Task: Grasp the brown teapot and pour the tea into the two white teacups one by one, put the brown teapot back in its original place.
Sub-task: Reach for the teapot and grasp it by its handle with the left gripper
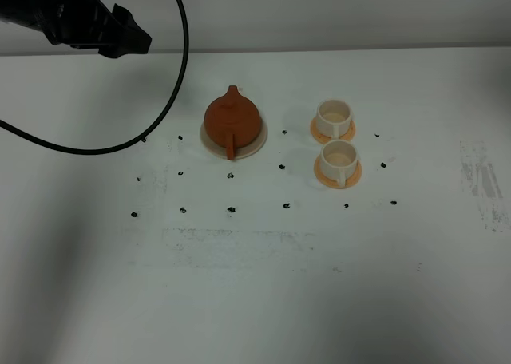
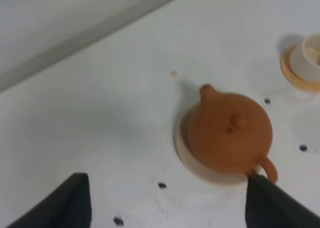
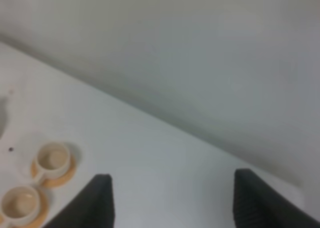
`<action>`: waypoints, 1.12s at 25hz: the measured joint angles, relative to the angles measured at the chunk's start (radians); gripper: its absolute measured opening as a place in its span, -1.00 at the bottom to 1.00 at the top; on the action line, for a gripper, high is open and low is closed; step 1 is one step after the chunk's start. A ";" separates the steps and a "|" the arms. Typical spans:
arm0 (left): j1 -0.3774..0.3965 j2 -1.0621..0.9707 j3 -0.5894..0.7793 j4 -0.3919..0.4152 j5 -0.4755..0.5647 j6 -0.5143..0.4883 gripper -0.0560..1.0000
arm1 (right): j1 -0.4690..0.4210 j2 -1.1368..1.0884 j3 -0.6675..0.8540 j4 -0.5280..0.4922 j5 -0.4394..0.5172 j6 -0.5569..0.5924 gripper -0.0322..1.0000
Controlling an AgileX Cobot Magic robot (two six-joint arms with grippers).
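Observation:
The brown teapot (image 1: 231, 118) stands on its cream-beige saucer (image 1: 254, 147) at the table's middle back, handle toward the front. It also shows in the left wrist view (image 2: 230, 133) on the saucer (image 2: 186, 155). The two white teacups (image 1: 334, 116) (image 1: 339, 158) stand on orange coasters (image 1: 318, 135) just right of the teapot. They also show in the right wrist view (image 3: 51, 157) (image 3: 20, 202). My left gripper (image 1: 132, 37) (image 2: 170, 208) is open and empty, raised at the far left, apart from the teapot. My right gripper (image 3: 175, 203) is open and empty, off to the right of the cups.
A black cable (image 1: 184, 61) loops from the left arm over the table's left back. Small black marks (image 1: 231, 210) dot the white table around the teapot and cups. A grey wall runs along the far edge.

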 joint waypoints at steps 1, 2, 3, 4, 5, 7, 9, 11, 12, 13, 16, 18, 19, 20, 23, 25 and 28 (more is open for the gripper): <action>-0.010 -0.003 0.001 0.031 0.000 -0.023 0.35 | 0.000 -0.038 0.023 -0.011 -0.018 0.000 0.09; -0.020 -0.010 0.001 0.073 0.001 -0.051 0.35 | 0.000 -0.077 0.046 -0.022 -0.033 0.000 0.09; -0.035 -0.020 0.002 0.113 0.001 -0.079 0.35 | 0.000 -0.110 0.065 -0.028 -0.050 0.000 0.09; -0.046 -0.032 0.002 0.151 0.001 -0.105 0.35 | 0.000 -0.150 0.089 -0.030 -0.073 0.000 0.09; -0.059 -0.047 0.002 0.184 0.001 -0.125 0.35 | 0.000 -0.192 0.115 -0.032 -0.092 0.000 0.09; -0.088 -0.078 0.004 0.230 0.006 -0.172 0.35 | 0.000 -0.274 0.165 -0.038 -0.143 -0.001 0.09; -0.108 -0.109 0.004 0.267 0.038 -0.230 0.35 | 0.018 -0.366 0.221 -0.047 -0.192 0.004 0.09; -0.118 -0.124 0.004 0.280 0.110 -0.295 0.35 | 0.052 -0.448 0.265 -0.055 -0.220 0.021 0.09; -0.120 -0.127 0.004 0.284 0.146 -0.326 0.35 | 0.073 -0.492 0.284 -0.057 -0.221 0.035 0.09; -0.120 -0.127 0.004 0.290 0.187 -0.364 0.34 | 0.089 -0.534 0.297 -0.067 -0.219 0.057 0.09; -0.128 -0.127 0.004 0.295 0.255 -0.454 0.27 | 0.123 -0.625 0.311 -0.110 -0.173 0.141 0.09; -0.158 -0.129 0.004 0.299 0.267 -0.485 0.21 | 0.133 -0.667 0.312 -0.158 -0.123 0.206 0.09; -0.177 -0.129 0.004 0.307 0.267 -0.498 0.17 | 0.138 -0.686 0.312 -0.184 -0.100 0.231 0.08; -0.207 -0.129 0.004 0.324 0.265 -0.514 0.14 | 0.139 -0.703 0.312 -0.206 -0.071 0.258 0.08; -0.302 -0.129 0.004 0.382 0.245 -0.567 0.09 | 0.139 -0.740 0.312 -0.241 0.029 0.310 0.06; -0.362 -0.129 0.004 0.423 0.207 -0.615 0.08 | 0.139 -0.761 0.314 -0.247 0.095 0.335 0.05; -0.416 -0.129 0.004 0.473 0.150 -0.712 0.08 | 0.139 -0.800 0.316 -0.249 0.153 0.356 0.05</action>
